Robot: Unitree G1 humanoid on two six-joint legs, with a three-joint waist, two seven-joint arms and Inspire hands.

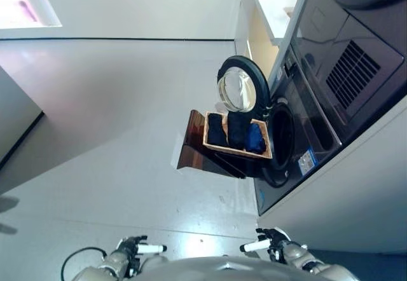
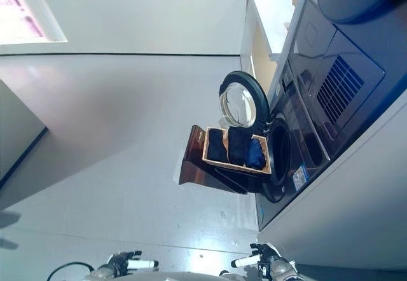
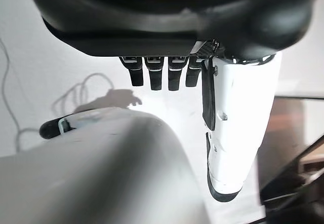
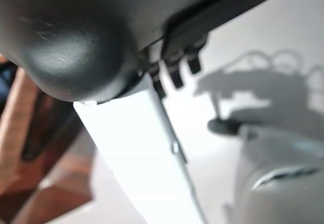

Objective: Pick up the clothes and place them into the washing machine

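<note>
Standing well short of the washing machine [image 1: 318, 128], the robot holds both hands low and empty, with nothing between fingers and thumb on either side. In its own wrist view the left hand [image 3: 172, 77] shows fingers hanging in a loose, straight row beside the white-covered thumb, touching nothing; the right hand [image 4: 174, 67] shows only short dark fingertips next to its white thumb, relaxed and clear of any cloth.

Far ahead of the fingertips, the clothes [image 1: 236, 131], dark pieces with a blue one among them, lie folded in a shallow wooden basket [image 1: 210, 142] set on a dark brown stand [image 1: 194, 150]. The basket sits just beside the open drum mouth [image 1: 282, 135], with the round glass door [image 1: 240, 87] swung wide beyond it.

Nothing has been picked up yet, and the approach comes first. The risks appear to lie in that closing move: a hand reaching from the wrong angle could knock the basket off its stand, strike the open door, or pinch only one layer so a garment trails and drops to the floor [image 1: 127, 122] before it reaches the drum.
</note>
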